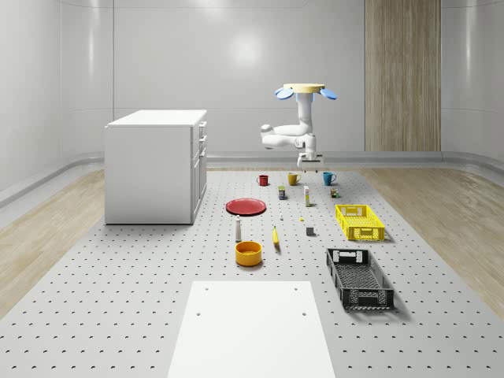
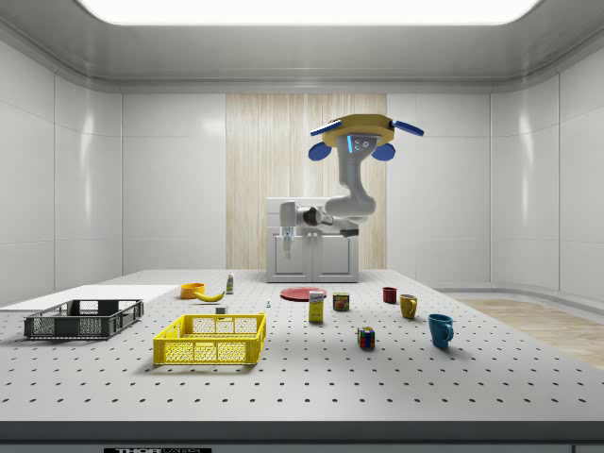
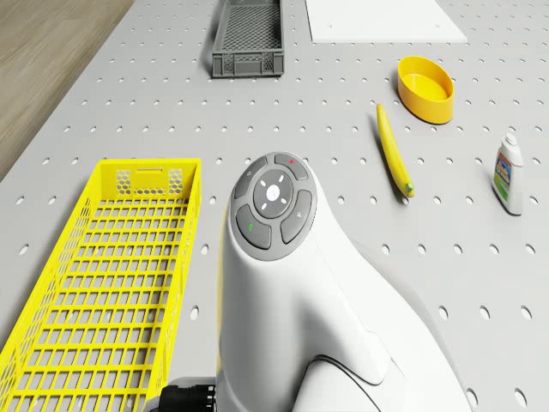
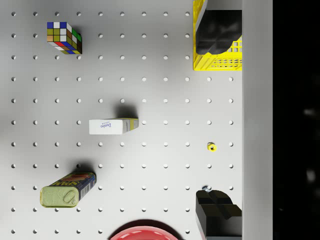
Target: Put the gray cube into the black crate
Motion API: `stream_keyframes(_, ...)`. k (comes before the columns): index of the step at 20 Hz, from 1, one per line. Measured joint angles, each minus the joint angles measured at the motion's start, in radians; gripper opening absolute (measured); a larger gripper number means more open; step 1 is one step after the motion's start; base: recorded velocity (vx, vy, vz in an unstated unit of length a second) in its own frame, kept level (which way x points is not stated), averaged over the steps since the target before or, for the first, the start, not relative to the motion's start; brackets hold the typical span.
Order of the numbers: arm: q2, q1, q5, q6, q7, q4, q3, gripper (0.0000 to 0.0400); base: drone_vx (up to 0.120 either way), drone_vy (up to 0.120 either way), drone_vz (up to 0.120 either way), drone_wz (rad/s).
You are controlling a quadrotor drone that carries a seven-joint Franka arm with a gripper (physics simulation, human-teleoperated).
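Note:
The gray cube (image 1: 310, 231) is small and sits on the perforated table just off the yellow crate (image 1: 360, 221), toward the whole-scene view's left; it also sits by the banana (image 2: 220, 310). The black crate (image 1: 359, 277) (image 2: 83, 319) (image 3: 249, 39) lies empty nearer the table's front. The drone (image 1: 303, 90) (image 2: 363, 142) hovers high over the table's far half. Its arm bends down to my gripper (image 1: 307, 161) (image 2: 286, 231) (image 4: 218, 122), which is open and holds nothing, well above a small white box (image 4: 113, 126) and far from the cube.
A white cabinet (image 1: 153, 165) stands at the whole-scene view's left. Mugs (image 1: 294, 179), a can (image 4: 67, 189), a Rubik's cube (image 4: 64, 37), a red plate (image 1: 246, 206), a banana (image 3: 394, 150), a white bottle (image 3: 509, 174) and a yellow bowl (image 3: 425, 87) are spread around. A white sheet (image 1: 252, 327) lies at the front.

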Motion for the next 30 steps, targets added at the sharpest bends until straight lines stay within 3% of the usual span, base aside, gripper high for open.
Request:
stream_keyframes(8,-0.019,-0.005,0.008,0.018,0.004,0.001,0.003,0.0400,0.120,0.000,-0.105,0.000)
stream_keyframes(14,-0.033,-0.008,0.014,0.031,0.006,0.002,0.006,0.0400,0.120,-0.120,-0.120,0.000)
stream_keyframes(30,-0.064,-0.015,0.027,0.060,0.012,0.003,0.011,0.0400,0.120,0.000,-0.105,0.000)
